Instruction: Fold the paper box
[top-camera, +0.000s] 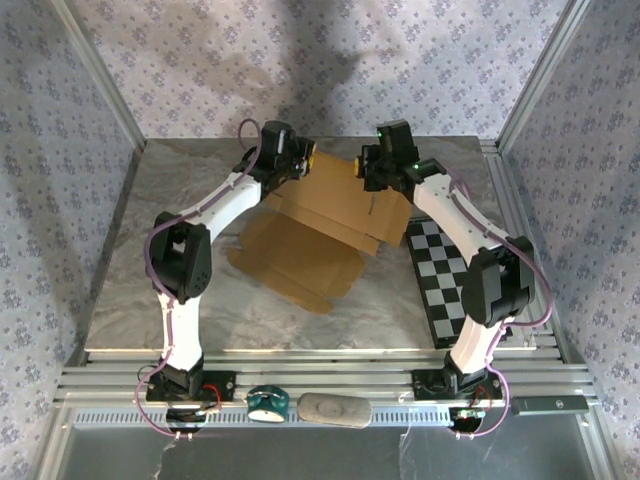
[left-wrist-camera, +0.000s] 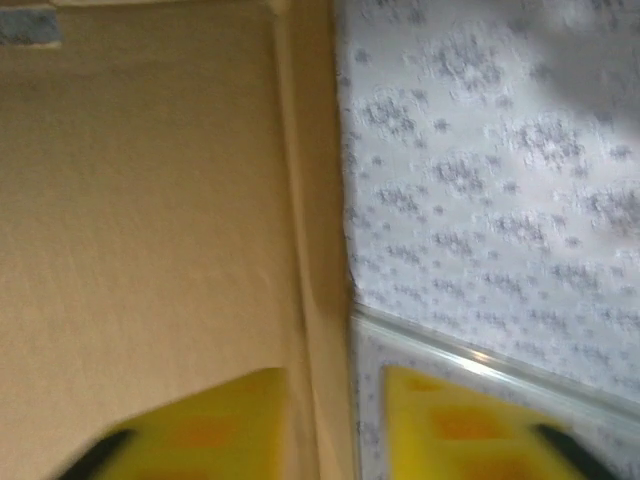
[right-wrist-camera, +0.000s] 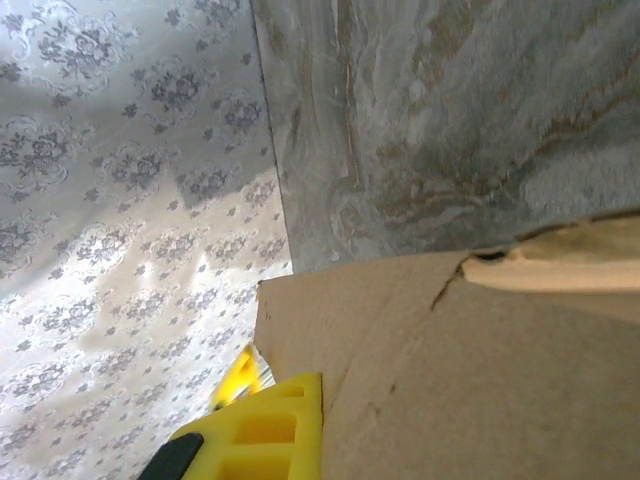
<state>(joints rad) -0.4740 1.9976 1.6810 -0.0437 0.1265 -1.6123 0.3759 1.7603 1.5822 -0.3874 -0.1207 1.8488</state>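
The box (top-camera: 330, 215) judges light, stiff and crease-prone, best held at edges; right gripper (top-camera: 368, 168) clamps a corner, left gripper (left-wrist-camera: 335, 420) straddles an edge, closure unclear.

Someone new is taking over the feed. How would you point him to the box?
On the grey marble table, look from the middle toward the far edge. The paper box is the big tan cardboard sheet there, plain and unprinted, unlike the black-and-white checkered board to its right.

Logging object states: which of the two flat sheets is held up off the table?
The tan paper box, tilted up at its far edge; the checkered board lies flat.
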